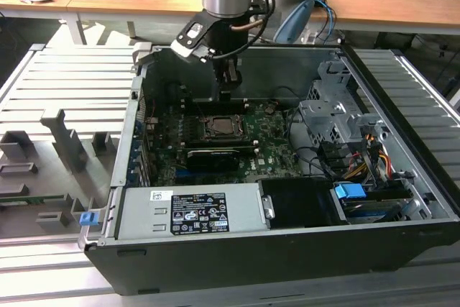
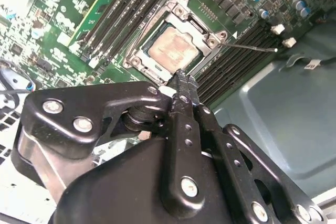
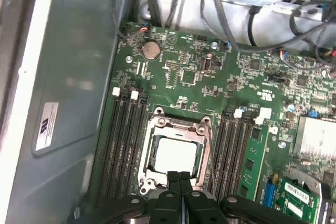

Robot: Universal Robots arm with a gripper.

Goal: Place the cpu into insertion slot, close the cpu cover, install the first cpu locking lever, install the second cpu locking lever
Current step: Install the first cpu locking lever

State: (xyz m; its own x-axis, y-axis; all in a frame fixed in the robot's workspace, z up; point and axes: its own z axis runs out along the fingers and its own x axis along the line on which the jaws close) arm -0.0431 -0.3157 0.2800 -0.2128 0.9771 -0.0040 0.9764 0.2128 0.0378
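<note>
The cpu [image 3: 176, 153] lies flat in the insertion slot [image 1: 225, 128], its pale metal face showing in both wrist views [image 2: 172, 48]. The silvery cpu cover [image 3: 153, 129] lies down around it as a frame, with the chip seen through its window. A thin metal lever rod [image 2: 254, 48] sticks out sideways from one corner of the socket. My gripper [image 1: 228, 91] hangs just above the socket's far edge in the exterior view. Its fingertips [image 3: 179, 174] are pressed together, shut with nothing between them, close over the socket rim [image 2: 181, 77].
Black memory slots [image 3: 123, 140] flank the socket on both sides. A long black card [image 1: 212, 156] lies just in front of it. The grey power supply [image 1: 194, 210] fills the case front, and the drive cage [image 1: 338, 120] with cables stands at the exterior view's right.
</note>
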